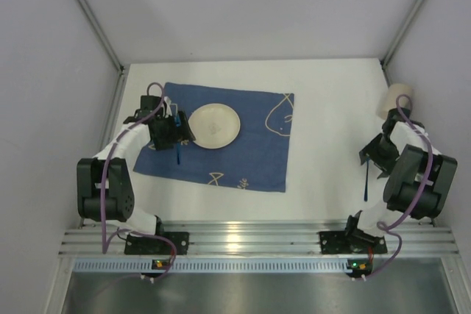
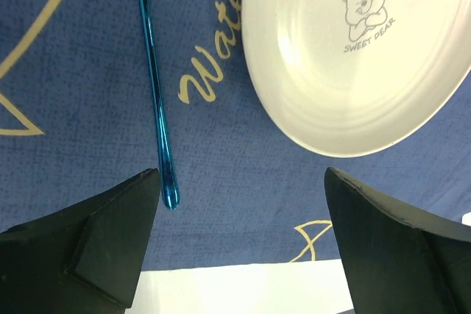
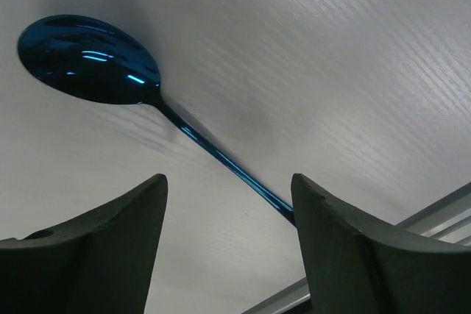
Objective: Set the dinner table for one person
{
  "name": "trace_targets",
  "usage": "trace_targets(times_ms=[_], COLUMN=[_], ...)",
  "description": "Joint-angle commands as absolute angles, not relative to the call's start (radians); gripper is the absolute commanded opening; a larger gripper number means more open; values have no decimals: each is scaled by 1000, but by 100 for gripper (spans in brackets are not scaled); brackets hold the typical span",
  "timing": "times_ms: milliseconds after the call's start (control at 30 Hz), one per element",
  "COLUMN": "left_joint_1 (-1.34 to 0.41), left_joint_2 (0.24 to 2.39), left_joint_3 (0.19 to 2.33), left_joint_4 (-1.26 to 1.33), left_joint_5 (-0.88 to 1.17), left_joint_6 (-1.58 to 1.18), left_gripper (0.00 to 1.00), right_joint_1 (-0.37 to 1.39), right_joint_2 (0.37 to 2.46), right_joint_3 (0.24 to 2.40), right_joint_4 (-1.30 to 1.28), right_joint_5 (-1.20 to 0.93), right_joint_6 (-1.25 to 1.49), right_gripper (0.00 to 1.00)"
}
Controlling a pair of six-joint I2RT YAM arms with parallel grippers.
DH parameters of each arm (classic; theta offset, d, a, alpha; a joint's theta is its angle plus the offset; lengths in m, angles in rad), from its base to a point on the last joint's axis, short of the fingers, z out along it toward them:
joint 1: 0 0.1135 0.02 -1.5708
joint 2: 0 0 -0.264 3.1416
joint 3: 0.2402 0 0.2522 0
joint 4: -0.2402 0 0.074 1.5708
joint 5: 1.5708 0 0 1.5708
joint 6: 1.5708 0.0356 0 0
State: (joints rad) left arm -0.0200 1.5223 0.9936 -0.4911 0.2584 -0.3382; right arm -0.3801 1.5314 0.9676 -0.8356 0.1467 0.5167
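The right gripper (image 3: 228,248) is hanging over the spoon (image 3: 88,60). The spoon is lying flat on the bare white dinner table (image 3: 331,49), near its right edge and well apart from the mat. The step in hand, as I am judging it, is picking this spoon up and bringing it to the place setting.

To do it well, the arm is first needing a small sideways correction. The handle is not running through the middle of the gap but close beside one finger (image 3: 353,255), the one on the right of the wrist view. With the handle centred, the fingertips should go down almost to the tabletop, one on each side. They should then press together slowly on the thin stem, because such a glossy rod is likely to slip or roll.

The jaws are standing well apart and are holding nothing. Whether the handle end is touching that finger I cannot tell, since the finger is hiding it.

The left gripper (image 2: 239,248) is spread wide and empty, hovering over the left part of the blue mat (image 2: 221,152). Ahead of its fingers the white plate (image 2: 346,71) is lying on the mat. Beside the plate but apart from it, a thin blue utensil handle (image 2: 153,86) is also lying there.
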Motion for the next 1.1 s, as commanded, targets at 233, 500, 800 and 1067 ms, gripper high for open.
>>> trace_targets(times_ms=[233, 500, 800, 1067], left_joint_1=[-21, -8, -8, -8], left_joint_2=[1454, 1417, 1442, 1462], left_joint_3=[962, 930, 968, 999], left_joint_4=[-474, -479, -480, -479], left_joint_5=[238, 129, 153, 189], left_joint_6=[-333, -390, -422, -445], left_gripper=[98, 98, 98, 98], right_joint_1=[-347, -313, -205, 191], right_joint_2=[1699, 1785, 1685, 1733], right_joint_3=[960, 985, 1180, 1581], right_joint_4=[-686, -666, -787, -927], right_joint_5=[242, 273, 236, 114], right_joint_6=[502, 457, 475, 627], right_gripper=[44, 0, 0, 0])
